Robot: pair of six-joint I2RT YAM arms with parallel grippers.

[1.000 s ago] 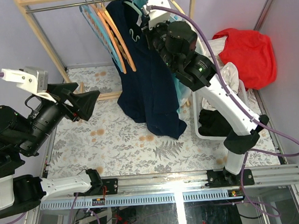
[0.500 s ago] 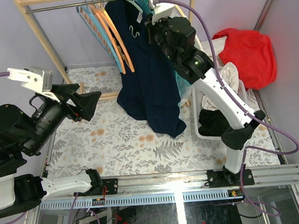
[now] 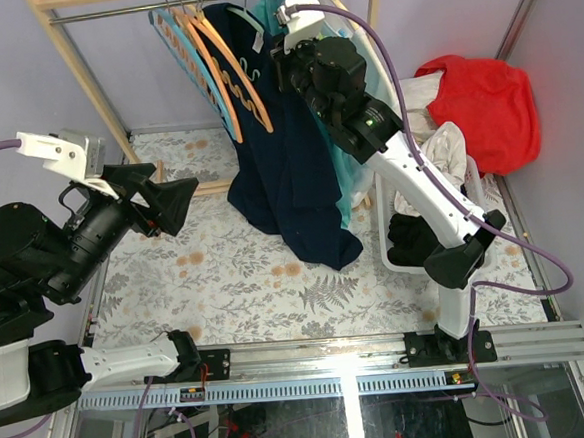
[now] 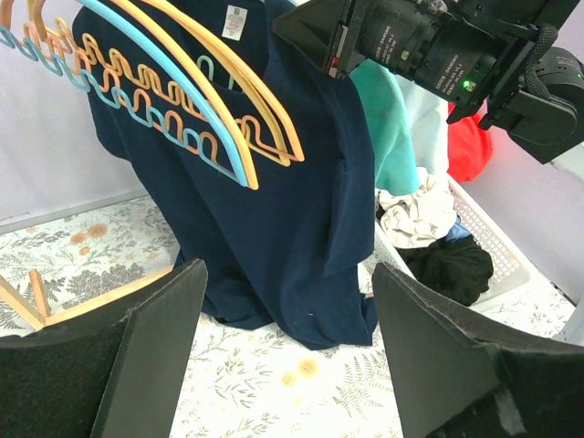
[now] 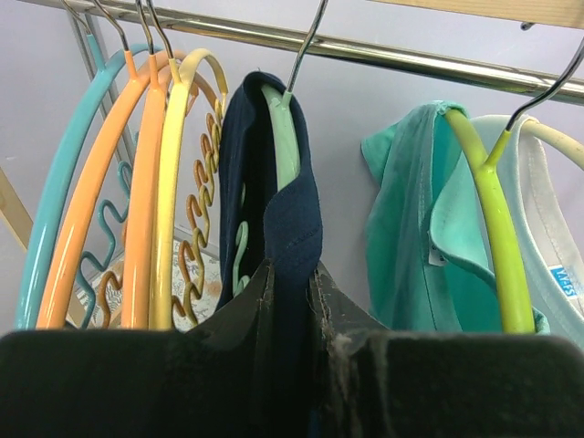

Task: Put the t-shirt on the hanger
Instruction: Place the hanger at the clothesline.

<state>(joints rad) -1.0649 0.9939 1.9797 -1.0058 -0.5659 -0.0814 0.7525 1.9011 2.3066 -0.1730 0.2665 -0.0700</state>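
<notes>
From where I stand, the t-shirt (image 5: 292,224) hangs under the rail (image 5: 411,57), draped over the hanger (image 5: 286,137). The hanger's hook sits on the rail between the yellow hanger (image 5: 167,201) and the teal shirt (image 5: 401,228), and the orange hangers (image 5: 141,210) are just past the yellow one.

Only the right wrist view shows the grip. The right gripper (image 5: 290,274) has its fingers pressed together on a fold of navy cloth just below the rail, at the hanger's shoulder. From the top view that arm reaches up to the rail, but its own body hides the fingertips.

The left wrist view gives the whole front instead. The white label (image 4: 235,20) is up near the rail, the bare hangers fan across the cloth, and the hem drops to the flowered table (image 4: 301,383). The left gripper (image 4: 287,356) is well back from the rail, with its fingers spread wide and nothing between them.
</notes>
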